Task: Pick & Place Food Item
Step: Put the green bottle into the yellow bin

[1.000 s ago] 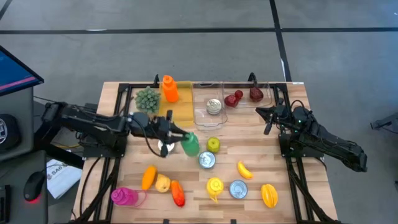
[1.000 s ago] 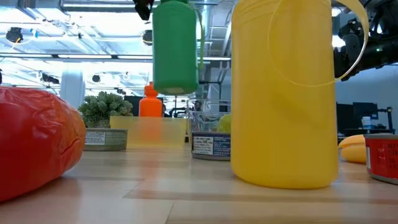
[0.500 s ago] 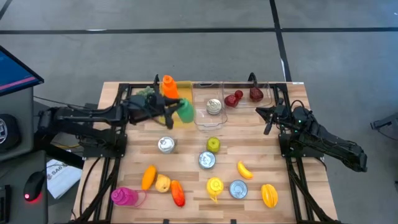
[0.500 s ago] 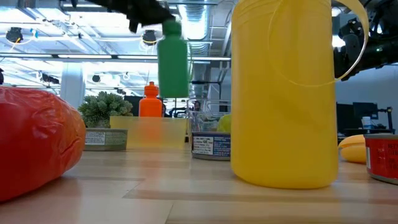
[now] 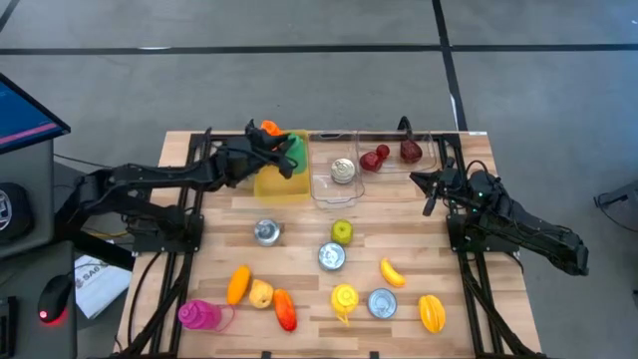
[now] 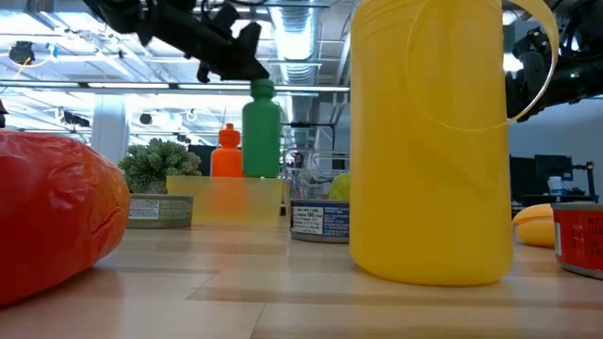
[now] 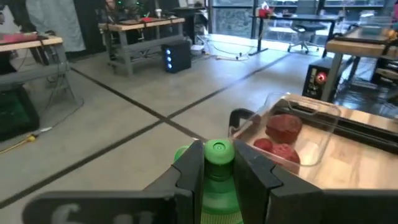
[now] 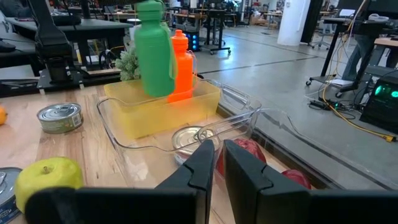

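Fingers of the left gripper (image 7: 219, 167) clamp the green bottle (image 6: 261, 129) by its neck, above the yellow bin (image 5: 280, 179) at the table's (image 5: 299, 219) far edge; the right gripper (image 8: 217, 163) waits pinched shut near the right edge.

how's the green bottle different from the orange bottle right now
The green bottle is shut in the left gripper by its neck, over the yellow bin; the orange bottle stands free in that bin, ungripped. The green one looks bigger and reaches higher than the orange. Both are upright, capped plastic bottles.
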